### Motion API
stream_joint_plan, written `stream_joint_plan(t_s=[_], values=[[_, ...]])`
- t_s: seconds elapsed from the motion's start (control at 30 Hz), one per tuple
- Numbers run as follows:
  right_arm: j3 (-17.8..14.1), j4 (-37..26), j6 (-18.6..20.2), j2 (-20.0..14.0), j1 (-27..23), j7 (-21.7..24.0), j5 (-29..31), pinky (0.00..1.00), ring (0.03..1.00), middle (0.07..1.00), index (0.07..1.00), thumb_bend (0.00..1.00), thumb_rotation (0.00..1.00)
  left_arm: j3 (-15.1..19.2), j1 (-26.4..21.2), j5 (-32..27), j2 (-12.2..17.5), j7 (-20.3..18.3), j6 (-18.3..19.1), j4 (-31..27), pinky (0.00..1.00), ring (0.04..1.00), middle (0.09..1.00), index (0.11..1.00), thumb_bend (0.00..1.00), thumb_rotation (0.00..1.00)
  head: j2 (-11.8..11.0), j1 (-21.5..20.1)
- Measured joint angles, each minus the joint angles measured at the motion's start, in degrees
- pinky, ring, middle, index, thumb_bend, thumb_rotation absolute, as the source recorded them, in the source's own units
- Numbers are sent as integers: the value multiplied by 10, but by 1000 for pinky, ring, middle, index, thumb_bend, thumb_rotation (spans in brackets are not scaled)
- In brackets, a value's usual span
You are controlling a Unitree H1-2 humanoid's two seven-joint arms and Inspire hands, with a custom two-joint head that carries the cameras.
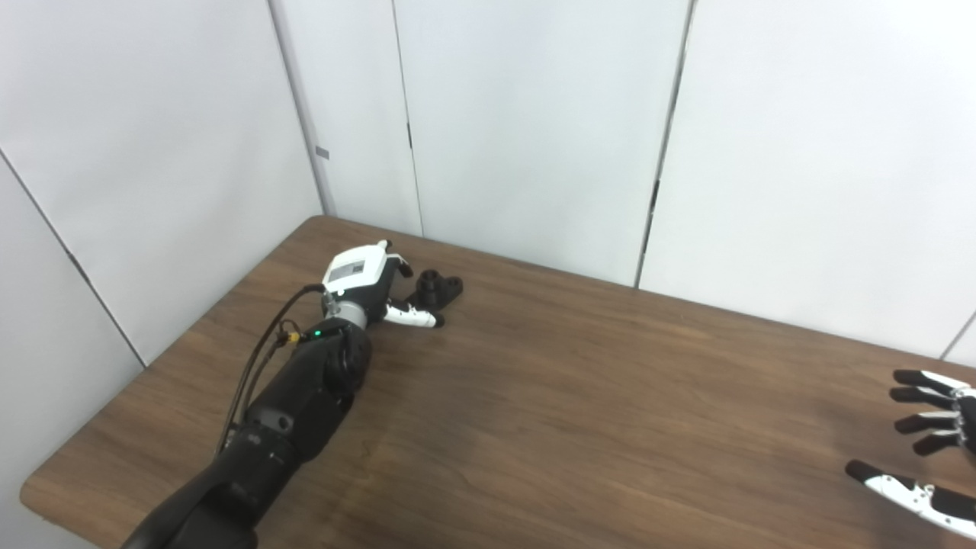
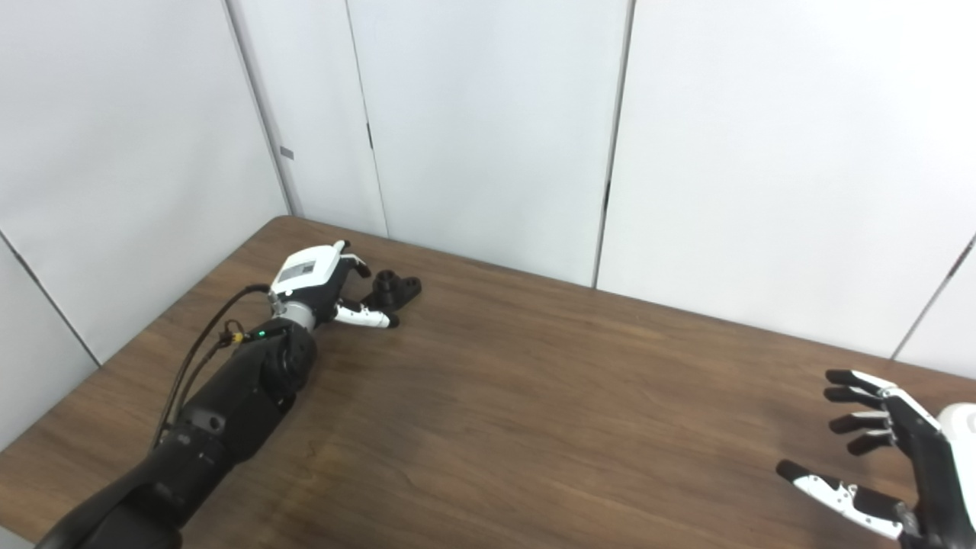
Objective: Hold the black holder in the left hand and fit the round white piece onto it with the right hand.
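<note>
The left hand [image 1: 364, 284] reaches far across the table [image 1: 579, 396], near its far left corner. Its white back faces up and its fingers curl downward toward the far side, their dark tips [image 1: 402, 267] showing just past the white shell. The thumb [image 1: 412, 316], white with a dark tip, stretches along the tabletop to the right of the palm. The holder [image 1: 439, 290], a small black part with a round raised boss and a flat lobed base, sits on the table just beyond the thumb and right beside the fingertips. Whether any finger touches it cannot be told from either view; the hand is partly open around that spot and has not lifted the holder. Behind the hand, the wrist shows a silver ring and a small green light [image 1: 316, 333], and a black cable [image 1: 259, 358] loops from there down along the dark forearm toward the near left edge.

The right hand [image 2: 900, 469] is well apart from all this, at the near right edge of the table. It is spread wide and holds nothing: the dark-tipped fingers [image 2: 850, 396] fan out to the left, and the thumb [image 2: 827, 486] points left below them with a clear gap between. It hangs just above the wood.

Beyond the table stand plain white wall panels [image 1: 534, 114].
</note>
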Motion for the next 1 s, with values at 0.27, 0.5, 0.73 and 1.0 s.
stream_joint_plan(t_s=[0.27,0.5,0.73,1.0], values=[[-2,-13,5,-4,2,6,1,441,569,684,718,635,0,-13,-7,-4,-2,22,-3,28,909,1000,1000,743,1000,486,4,-1],[-3,-22,22,-4,6,16,1,445,567,681,720,634,0,-14,-15,-21,-2,44,-28,60,923,1000,1000,741,1000,486,7,-4],[-3,-29,27,-4,8,17,0,445,570,684,720,632,0,0,-23,-57,-17,71,-45,88,963,1000,1000,711,973,426,10,-4],[-3,-39,27,-4,13,17,-2,448,573,683,718,627,0,2,-33,-94,-26,105,-91,124,874,998,984,629,871,305,14,-8]])
